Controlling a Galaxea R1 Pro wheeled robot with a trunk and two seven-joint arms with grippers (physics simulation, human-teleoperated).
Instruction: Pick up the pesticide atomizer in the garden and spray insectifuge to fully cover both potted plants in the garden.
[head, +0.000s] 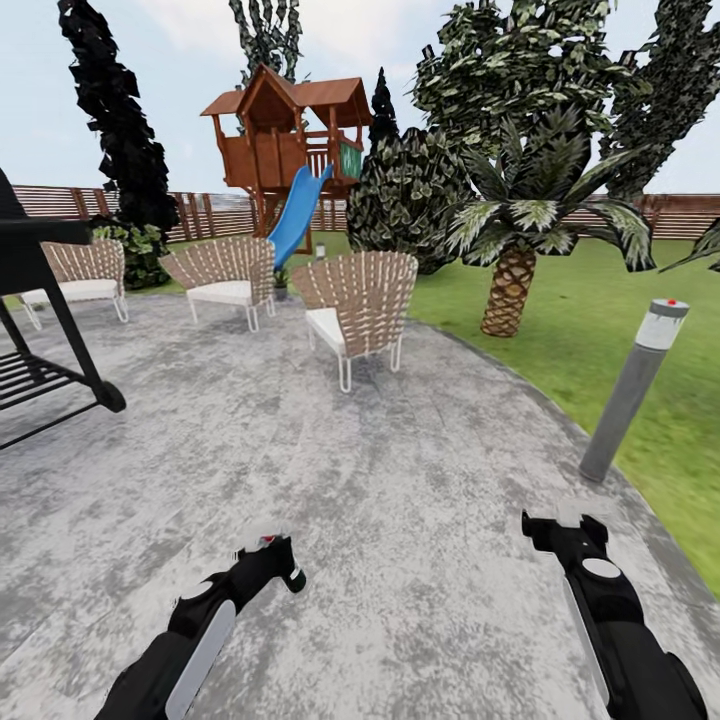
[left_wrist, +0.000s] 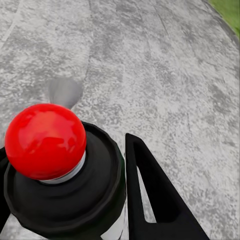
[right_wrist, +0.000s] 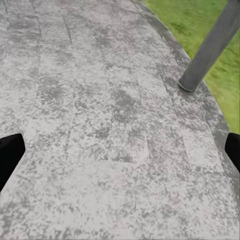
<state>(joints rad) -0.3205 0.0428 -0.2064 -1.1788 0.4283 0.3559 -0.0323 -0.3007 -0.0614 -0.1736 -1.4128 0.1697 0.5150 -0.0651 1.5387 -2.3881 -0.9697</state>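
Observation:
My left gripper (head: 268, 562) is shut on the pesticide atomizer (head: 270, 545), low over the garden's grey paved patio (head: 350, 480). In the left wrist view the atomizer (left_wrist: 60, 175) shows a dark round body with a red ball on top, held between the black fingers (left_wrist: 150, 195) of the left gripper (left_wrist: 65, 205). My right gripper (head: 565, 528) hangs open over the paving with nothing in it. Its fingertips sit at the two sides of the right wrist view, around the right gripper (right_wrist: 120, 155) midpoint. A small potted plant is in view between the middle and right chairs.
A grey bollard lamp (head: 630, 390) (right_wrist: 210, 47) stands at the patio's right edge by the lawn (head: 600, 330). Three wicker chairs (head: 355, 300) stand ahead. A black metal stand (head: 40, 330) is at the left. A palm (head: 515, 260), playhouse with blue slide (head: 290, 150) and fence lie beyond.

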